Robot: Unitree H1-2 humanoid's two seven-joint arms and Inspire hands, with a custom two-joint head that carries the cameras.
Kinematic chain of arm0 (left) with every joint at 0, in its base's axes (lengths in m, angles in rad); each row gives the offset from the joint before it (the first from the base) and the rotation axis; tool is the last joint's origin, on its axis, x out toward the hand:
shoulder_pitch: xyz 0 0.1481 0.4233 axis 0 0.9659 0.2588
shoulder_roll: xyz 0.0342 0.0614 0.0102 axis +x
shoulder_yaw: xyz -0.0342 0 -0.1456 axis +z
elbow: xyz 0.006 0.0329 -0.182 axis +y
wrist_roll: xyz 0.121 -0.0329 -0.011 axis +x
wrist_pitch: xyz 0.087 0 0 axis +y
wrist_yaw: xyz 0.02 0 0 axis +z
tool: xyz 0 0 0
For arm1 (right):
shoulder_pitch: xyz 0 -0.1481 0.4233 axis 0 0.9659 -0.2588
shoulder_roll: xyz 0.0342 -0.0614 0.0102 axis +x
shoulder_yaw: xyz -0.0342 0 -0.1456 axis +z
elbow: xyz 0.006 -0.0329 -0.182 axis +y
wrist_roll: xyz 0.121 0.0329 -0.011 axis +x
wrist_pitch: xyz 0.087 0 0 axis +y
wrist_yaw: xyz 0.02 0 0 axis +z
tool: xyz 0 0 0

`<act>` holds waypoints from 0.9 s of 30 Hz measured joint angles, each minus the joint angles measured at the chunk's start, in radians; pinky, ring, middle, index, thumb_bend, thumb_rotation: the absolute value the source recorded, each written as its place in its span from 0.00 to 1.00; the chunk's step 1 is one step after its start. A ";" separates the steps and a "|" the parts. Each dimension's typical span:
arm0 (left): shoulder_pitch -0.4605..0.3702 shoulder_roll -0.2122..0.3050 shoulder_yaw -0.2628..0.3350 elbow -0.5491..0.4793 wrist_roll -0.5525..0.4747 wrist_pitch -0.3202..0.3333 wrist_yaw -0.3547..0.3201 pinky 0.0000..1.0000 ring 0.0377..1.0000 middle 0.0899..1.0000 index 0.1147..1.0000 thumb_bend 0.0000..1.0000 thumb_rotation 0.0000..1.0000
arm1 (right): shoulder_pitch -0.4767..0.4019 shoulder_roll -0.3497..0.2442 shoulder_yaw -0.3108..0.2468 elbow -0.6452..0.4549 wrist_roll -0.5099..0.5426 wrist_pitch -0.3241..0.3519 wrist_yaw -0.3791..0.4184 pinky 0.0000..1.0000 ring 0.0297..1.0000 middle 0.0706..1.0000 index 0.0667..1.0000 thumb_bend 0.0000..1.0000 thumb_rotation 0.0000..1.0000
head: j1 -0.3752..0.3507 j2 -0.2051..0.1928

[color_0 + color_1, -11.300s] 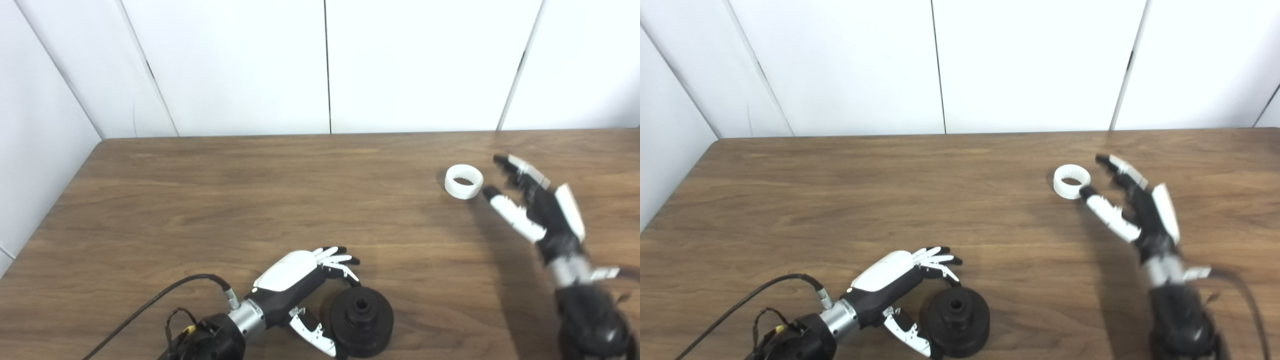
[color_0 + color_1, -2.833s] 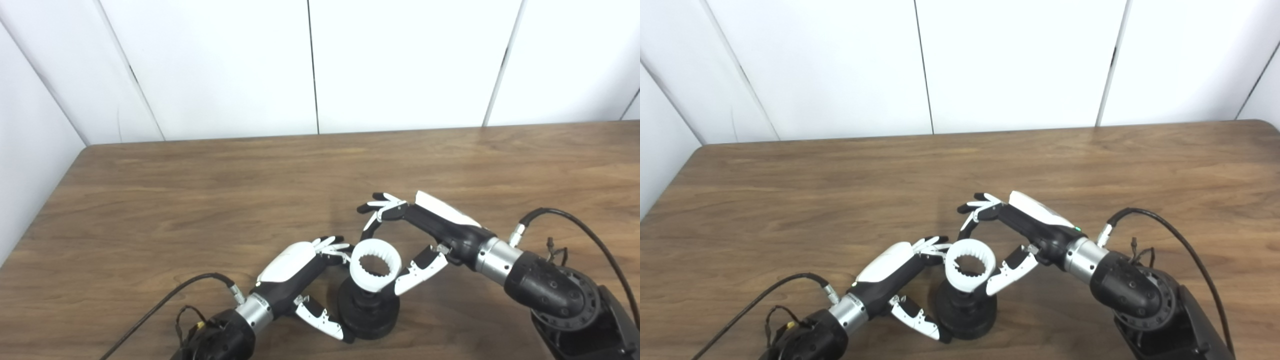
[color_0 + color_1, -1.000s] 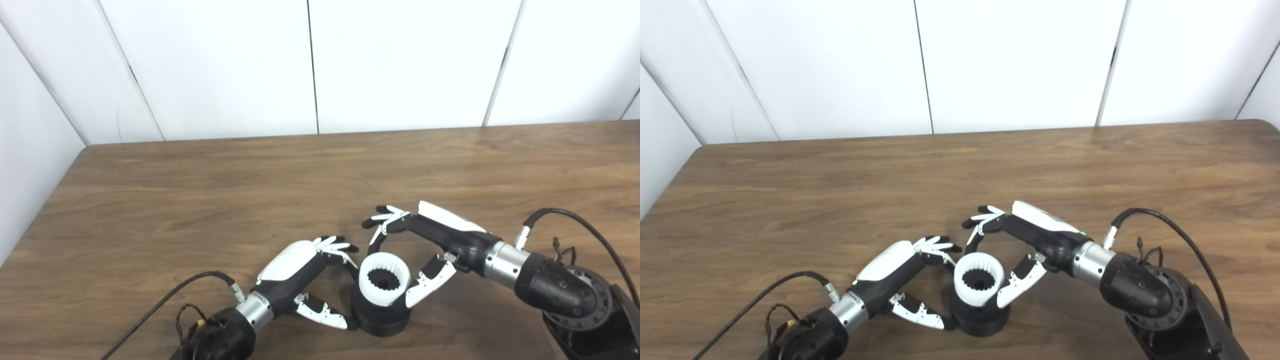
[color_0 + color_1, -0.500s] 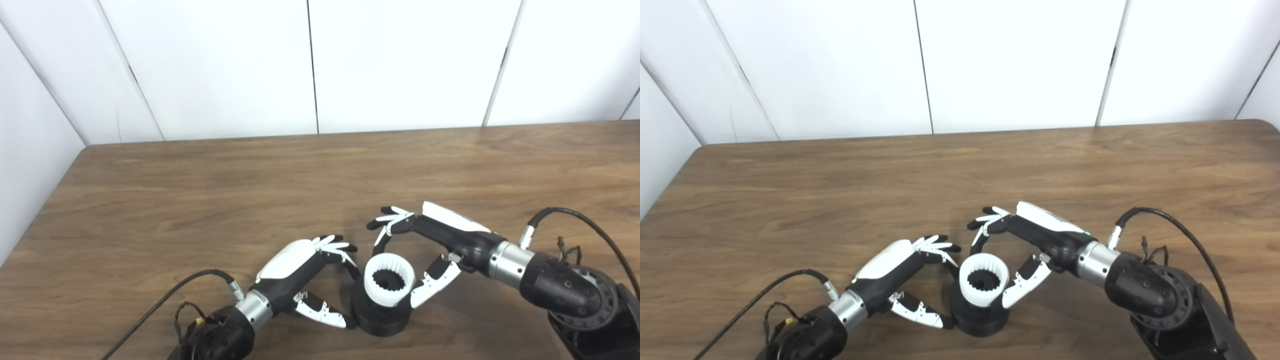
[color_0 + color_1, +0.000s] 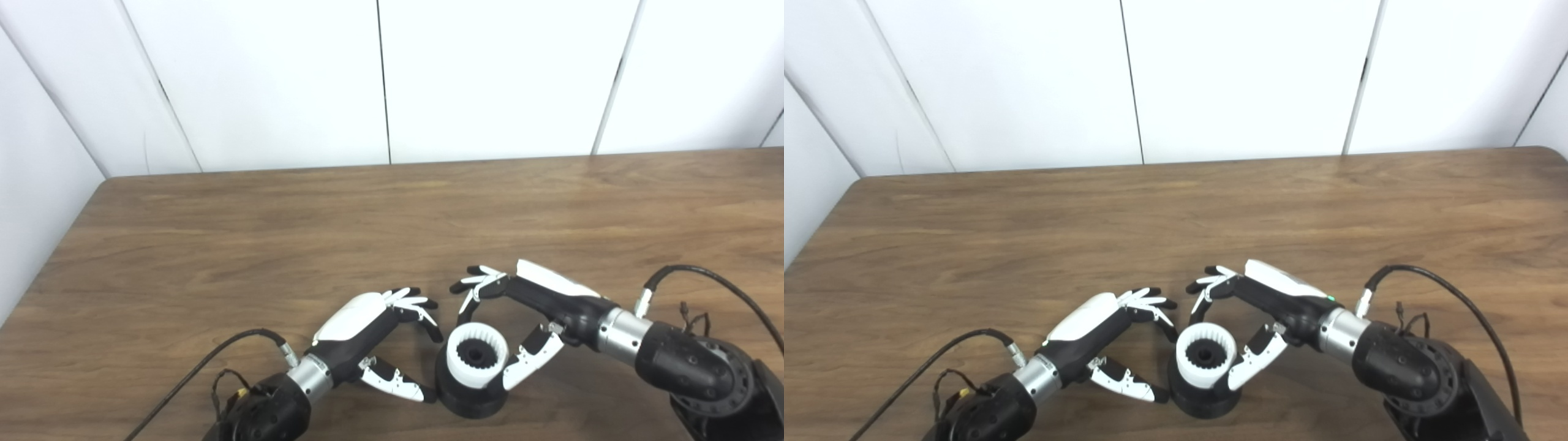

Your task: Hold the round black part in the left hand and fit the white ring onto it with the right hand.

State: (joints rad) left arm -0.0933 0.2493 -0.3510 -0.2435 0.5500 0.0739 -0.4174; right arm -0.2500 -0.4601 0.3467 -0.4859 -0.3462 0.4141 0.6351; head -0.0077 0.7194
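Note:
The round black part (image 5: 468, 405) stands on the wooden table (image 5: 245, 245) near the front edge. The toothed white ring (image 5: 468, 378) sits upright on top of it, around its central hub. My left hand (image 5: 358, 324) cups the part's left side, fingers curled at its back and thumb tip against its base. My right hand (image 5: 542, 294) is shut on the ring, fingers arched over its far side and thumb (image 5: 528, 366) pressed on its right wall. The same scene shows in the right eye view, with the ring (image 5: 1195, 378) on the part (image 5: 1203, 405).
A black cable (image 5: 202, 361) trails from my left wrist and another (image 5: 704, 272) loops from my right wrist. The table's left edge (image 5: 55, 257) meets white wall panels, which also run along the back.
The ring has come down from tilted above the part to seated on its hub. In the last second the ring, the part and my right hand shifted slightly right and nearer.

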 measured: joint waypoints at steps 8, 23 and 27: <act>-0.001 0.000 0.000 -0.005 0.000 0.007 -0.001 1.00 0.98 0.88 0.56 0.90 0.26 | 0.001 0.013 0.000 0.002 0.000 0.000 -0.009 0.96 1.00 0.88 0.45 0.53 0.15 | 0.002 0.009; -0.001 -0.001 -0.001 -0.007 0.001 0.007 0.000 1.00 0.98 0.88 0.66 0.93 0.28 | 0.002 0.007 0.021 0.008 -0.040 -0.005 -0.006 0.94 1.00 0.91 0.74 1.00 0.41 | 0.008 0.012; -0.001 -0.001 -0.002 -0.011 0.003 0.007 0.000 1.00 0.98 0.89 0.70 0.98 0.30 | -0.005 -0.006 0.023 0.009 -0.052 -0.005 -0.004 0.92 1.00 0.93 0.81 1.00 0.45 | 0.008 0.012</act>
State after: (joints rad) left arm -0.0940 0.2479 -0.3528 -0.2542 0.5532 0.0809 -0.4172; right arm -0.2555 -0.4662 0.3695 -0.4766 -0.3978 0.4087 0.6309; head 0.0000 0.7317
